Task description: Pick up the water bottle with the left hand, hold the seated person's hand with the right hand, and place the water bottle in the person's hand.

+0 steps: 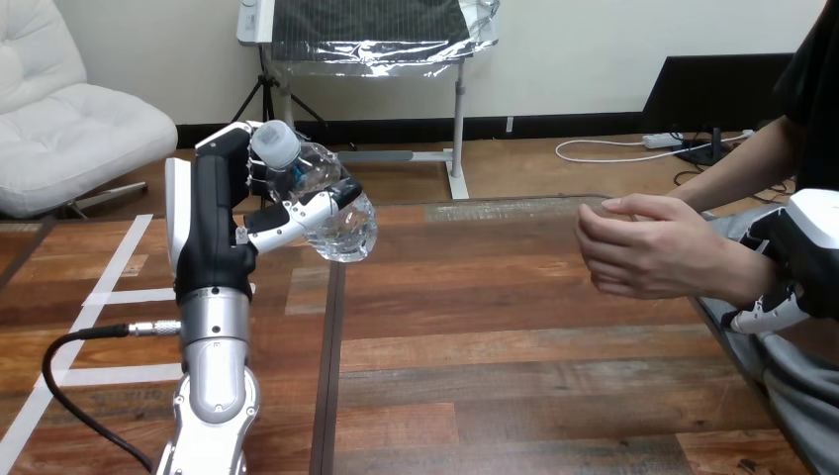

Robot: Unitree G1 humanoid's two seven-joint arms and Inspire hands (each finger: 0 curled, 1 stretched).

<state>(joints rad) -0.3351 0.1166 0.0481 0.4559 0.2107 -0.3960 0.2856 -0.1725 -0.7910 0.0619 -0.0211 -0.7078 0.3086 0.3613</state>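
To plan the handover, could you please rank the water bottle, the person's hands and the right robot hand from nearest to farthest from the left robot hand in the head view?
1. The water bottle, gripped in the left robot hand, at left.
2. The person's hands, right of centre.
3. The right robot hand, at the far right edge.

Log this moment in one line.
left hand: holds water bottle, raised above table | right hand: by person's wrist, hold unclear | person's hands: together, no bottle
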